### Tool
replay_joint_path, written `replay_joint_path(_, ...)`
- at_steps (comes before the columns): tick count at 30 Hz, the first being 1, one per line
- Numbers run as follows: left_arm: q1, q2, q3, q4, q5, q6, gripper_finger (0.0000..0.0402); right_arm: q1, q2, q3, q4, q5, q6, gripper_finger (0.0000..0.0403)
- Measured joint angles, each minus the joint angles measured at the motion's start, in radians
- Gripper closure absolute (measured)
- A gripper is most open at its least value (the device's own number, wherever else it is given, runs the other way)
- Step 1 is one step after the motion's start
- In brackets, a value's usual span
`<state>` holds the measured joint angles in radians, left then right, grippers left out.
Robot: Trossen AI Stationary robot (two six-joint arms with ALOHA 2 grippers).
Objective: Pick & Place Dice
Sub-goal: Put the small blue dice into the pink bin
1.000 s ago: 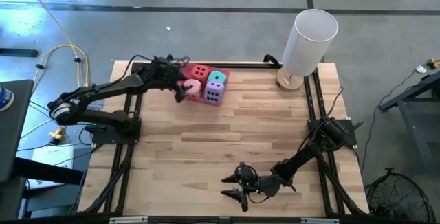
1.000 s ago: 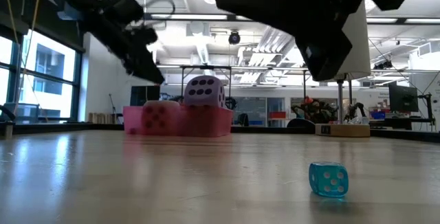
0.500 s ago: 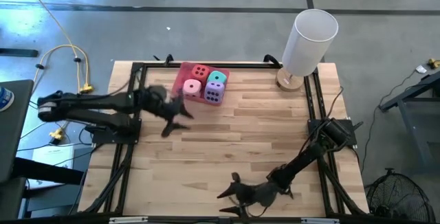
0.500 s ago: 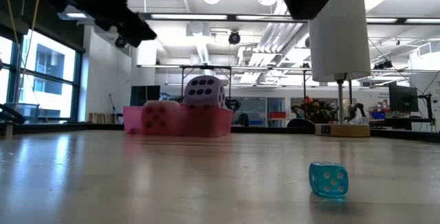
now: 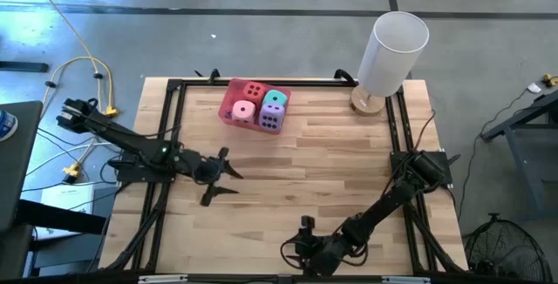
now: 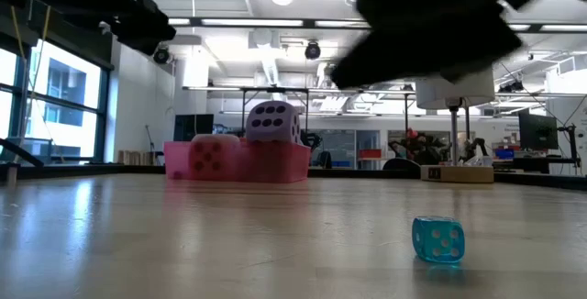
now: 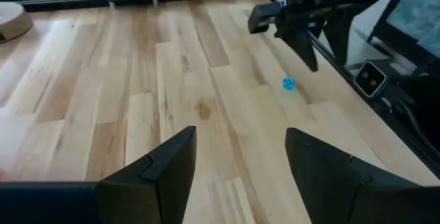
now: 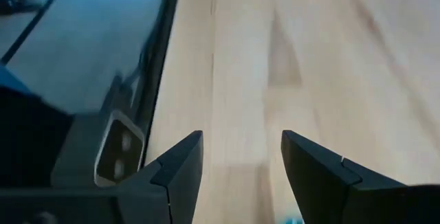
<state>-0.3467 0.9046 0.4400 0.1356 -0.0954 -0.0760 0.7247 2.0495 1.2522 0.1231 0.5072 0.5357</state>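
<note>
While both arms hang over the wooden table (image 5: 331,162), neither claw carries anything. Left claw (image 5: 220,176): fingers apart, nothing between them, above the table's left-middle part. Its wrist view shows bare planks ahead of its fingers (image 7: 158,176), and beyond them the other arm's claw with a tiny blue die (image 7: 289,83) lying on the table just beside that claw's tips.

Right claw (image 5: 301,251): at the near table edge, fingers apart in its wrist view (image 8: 242,163), empty. In the low view the blue die (image 6: 437,239) rests on the table surface, below the dark arm overhead.

Large dice sit in the pink tray (image 5: 228,108), well away from the left claw toward the far edge: red die (image 5: 255,91), teal die (image 5: 276,98), pink die (image 5: 243,111), purple die (image 5: 271,118). White lamp (image 5: 392,53) stands at the far right corner.
</note>
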Motion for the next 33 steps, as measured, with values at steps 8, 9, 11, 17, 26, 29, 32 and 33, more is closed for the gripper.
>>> replay_joint_path(8, -0.035, 0.106, 0.0, 0.074, -0.045, -0.03, 0.0186, 0.002, 0.0, -0.01, -0.177, -0.072, 0.218, 0.0215)
replay_joint_path(9, -0.035, 0.125, -0.001, 0.086, -0.045, -0.03, 0.0186, 0.002, 0.0, -0.01, -0.187, -0.072, 0.225, 0.0215)
replay_joint_path(11, -0.035, 0.171, -0.001, 0.127, -0.045, -0.03, 0.0186, 0.002, 0.0, -0.01, -0.199, -0.068, 0.229, 0.0215)
replay_joint_path(17, -0.035, 0.297, -0.001, 0.222, -0.037, -0.03, 0.0186, 0.003, 0.001, -0.01, -0.264, -0.011, 0.254, 0.0218)
replay_joint_path(26, -0.035, 0.406, 0.0, 0.335, -0.033, -0.03, 0.0186, 0.019, 0.001, -0.01, -0.328, 0.037, 0.307, 0.0236)
replay_joint_path(29, -0.035, 0.415, 0.0, 0.338, -0.033, -0.03, 0.0186, 0.032, 0.001, -0.01, -0.324, 0.037, 0.326, 0.0238)
replay_joint_path(32, -0.035, 0.418, 0.0, 0.338, -0.033, -0.03, 0.0186, 0.05, 0.002, -0.01, -0.324, 0.037, 0.336, 0.0239)
replay_joint_path(33, -0.035, 0.419, 0.0, 0.339, -0.033, -0.03, 0.0186, 0.055, 0.002, -0.01, -0.324, 0.042, 0.336, 0.0239)
